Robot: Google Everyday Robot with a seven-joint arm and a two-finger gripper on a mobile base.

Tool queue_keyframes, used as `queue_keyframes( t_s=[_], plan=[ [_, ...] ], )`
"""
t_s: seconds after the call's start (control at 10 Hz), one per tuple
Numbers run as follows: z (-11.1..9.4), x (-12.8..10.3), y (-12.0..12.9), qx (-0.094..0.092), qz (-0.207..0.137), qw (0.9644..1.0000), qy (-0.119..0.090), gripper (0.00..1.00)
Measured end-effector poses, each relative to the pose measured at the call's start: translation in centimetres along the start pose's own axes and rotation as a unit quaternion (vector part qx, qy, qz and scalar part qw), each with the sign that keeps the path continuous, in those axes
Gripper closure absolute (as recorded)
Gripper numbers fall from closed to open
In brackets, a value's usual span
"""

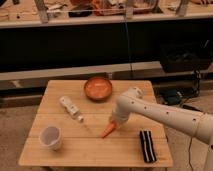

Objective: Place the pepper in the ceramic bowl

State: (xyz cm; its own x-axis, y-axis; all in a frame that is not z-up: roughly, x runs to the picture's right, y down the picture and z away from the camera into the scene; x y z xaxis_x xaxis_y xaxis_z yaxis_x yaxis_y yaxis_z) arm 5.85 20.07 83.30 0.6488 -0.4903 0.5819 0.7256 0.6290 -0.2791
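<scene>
The gripper (pixel 114 125) at the upper end of the pepper (pixel 107 132), grip state unclear, ceramic bowl (pixel 97 89) well apart

No writing, label or number can be read on anything. The gripper (pixel 115 123) hangs low over the table (pixel 90 150), with the pepper (pixel 107 132) at its tip.

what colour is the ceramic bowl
The ceramic bowl is orange-brown, clearest in the camera view; the gripper is at the pepper.
</scene>
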Motion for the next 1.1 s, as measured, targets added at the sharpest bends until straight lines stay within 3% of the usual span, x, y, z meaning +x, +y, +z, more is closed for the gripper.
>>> queue_keyframes(
  t_s=[0.6,0.8,1.1],
  plan=[
    [-4.2,2.1,-3.1,0.020,0.009,0.9994,0.025,1.00],
    [-4.2,2.2,-3.6,0.022,0.010,0.9992,0.032,1.00],
    [-4.7,4.4,-5.8,0.024,0.020,0.9987,0.041,1.00]
  ],
)
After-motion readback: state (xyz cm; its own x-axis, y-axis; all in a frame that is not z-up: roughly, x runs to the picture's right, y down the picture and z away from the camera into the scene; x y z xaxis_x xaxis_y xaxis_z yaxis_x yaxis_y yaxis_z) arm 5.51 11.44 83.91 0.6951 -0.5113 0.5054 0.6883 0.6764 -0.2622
